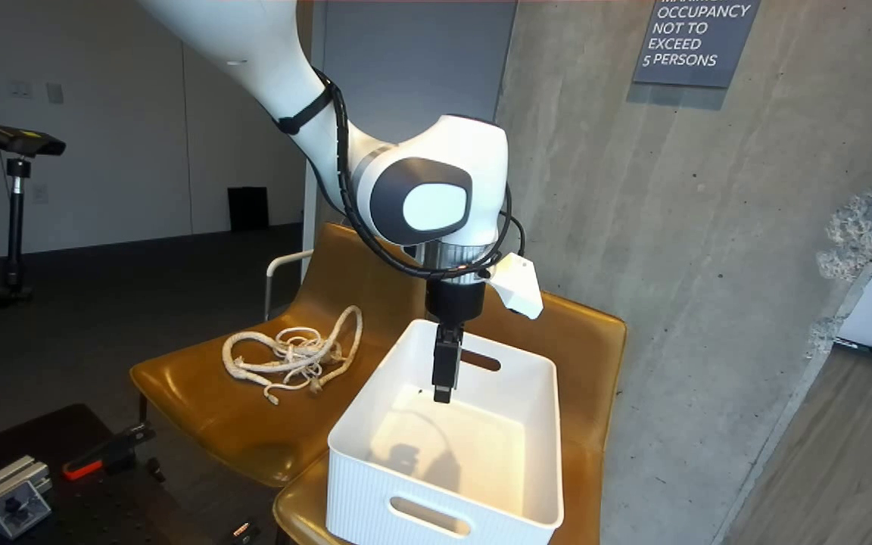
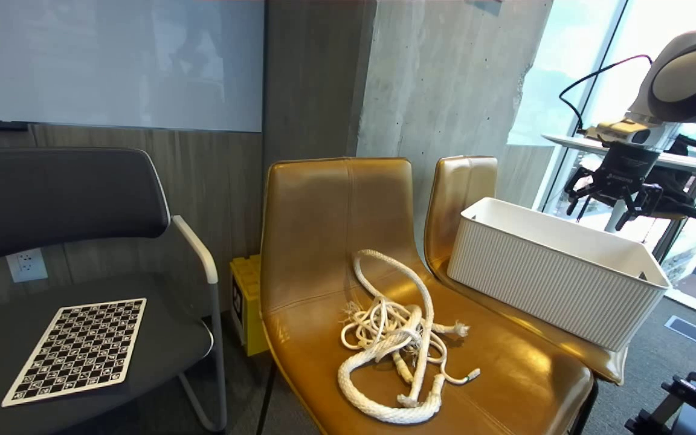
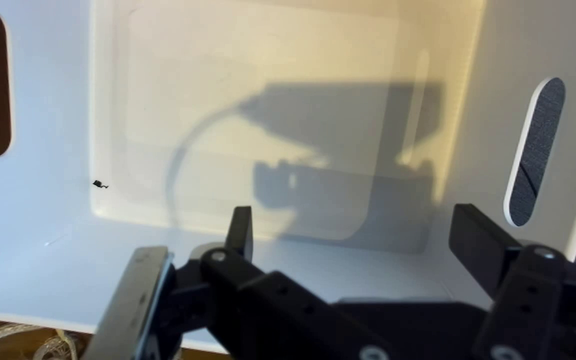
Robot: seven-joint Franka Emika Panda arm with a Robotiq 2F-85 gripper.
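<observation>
White bin sits directly under wide-spread tool, w/ rope nr bin on adj chair

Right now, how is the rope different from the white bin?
The rope lies in a curvy tangle, while the white bin stands upright with straight sides and an open top. The rope has some frayed ends; the bin has neat ribs on its outside. The rope rests on one brown chair, the bin on a second brown chair beside it. Both look whitish.
</observation>
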